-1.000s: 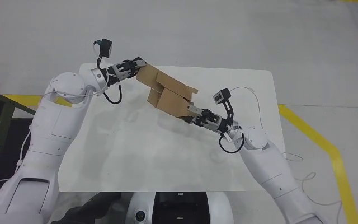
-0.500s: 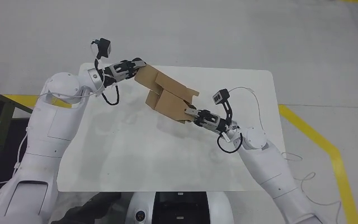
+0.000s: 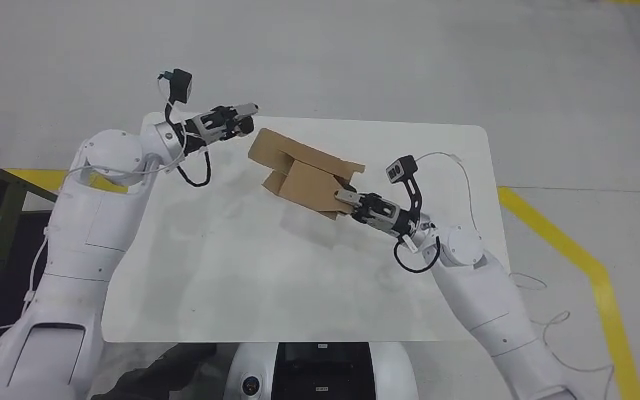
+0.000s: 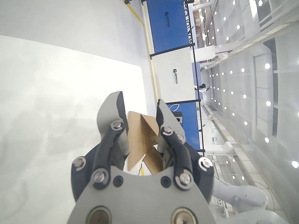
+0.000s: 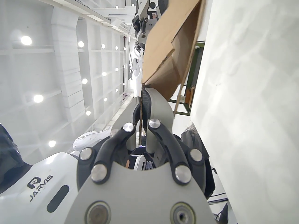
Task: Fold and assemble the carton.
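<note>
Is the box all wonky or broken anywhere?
Not broken, just wonky. The carton is only half folded, flaps sticking out, turned crooked to the table edges. The right hand pinches one thin flap; the left hand is open, not touching it.

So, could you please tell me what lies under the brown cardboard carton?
The white table lies beneath the brown cardboard carton, which the right claw pinches at one edge. The patch of tabletop directly below it is hidden.

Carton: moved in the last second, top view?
Yes. The carton has shifted a little, clear of the open left pincer; the right pincer grips it.
</note>
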Tool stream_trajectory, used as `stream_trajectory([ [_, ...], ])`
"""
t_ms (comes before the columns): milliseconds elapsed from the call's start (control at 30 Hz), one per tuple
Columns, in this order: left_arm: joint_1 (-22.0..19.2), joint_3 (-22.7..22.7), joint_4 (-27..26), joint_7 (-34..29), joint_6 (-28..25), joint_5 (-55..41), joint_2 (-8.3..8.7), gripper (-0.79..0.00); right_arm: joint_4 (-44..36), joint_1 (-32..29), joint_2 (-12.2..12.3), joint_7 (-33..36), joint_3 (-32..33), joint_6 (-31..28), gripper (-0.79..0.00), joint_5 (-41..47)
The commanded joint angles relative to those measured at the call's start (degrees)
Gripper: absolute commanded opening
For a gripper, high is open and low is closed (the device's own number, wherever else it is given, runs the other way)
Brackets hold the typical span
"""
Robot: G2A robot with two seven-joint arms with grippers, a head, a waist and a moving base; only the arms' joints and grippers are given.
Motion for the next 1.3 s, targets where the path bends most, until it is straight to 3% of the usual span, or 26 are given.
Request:
stream_trajectory([
  [0, -0.15, -0.90, 0.20, 0.11, -0.04, -0.13, 0.13, 0.000, -0.37, -0.07, 0.24, 0.04, 0.74, 0.63, -0.785, -1.18],
  [200, -0.19, -2.86, -2.08, -4.41, -0.32, -1.27, 0.62, 0.000, -1.93, -0.11, 1.03, 1.67, 2.37, 3.80, -0.785, -5.47],
  [300, -0.03, -2.54, -3.95, -8.43, -0.49, -2.02, 0.74, 0.000, -2.56, -0.54, 1.16, 4.11, 2.56, 5.07, -0.785, -3.19],
  [700, -1.08, 3.90, -8.28, -15.84, -5.19, 1.74, 0.21, 0.000, -3.73, -2.44, 1.08, 3.64, 2.90, 6.73, -0.785, 2.38],
  [833, -2.77, 5.72, -6.97, -21.14, -5.91, -2.65, -0.18, 0.000, -3.83, -2.48, 1.10, 3.63, 2.99, 6.75, -0.785, 2.42],
  [1267, -2.85, 6.20, -6.57, -20.16, -5.37, -3.38, -0.36, 0.000, -4.49, -3.15, 0.98, 2.04, 2.75, 7.42, -0.785, 3.28],
])
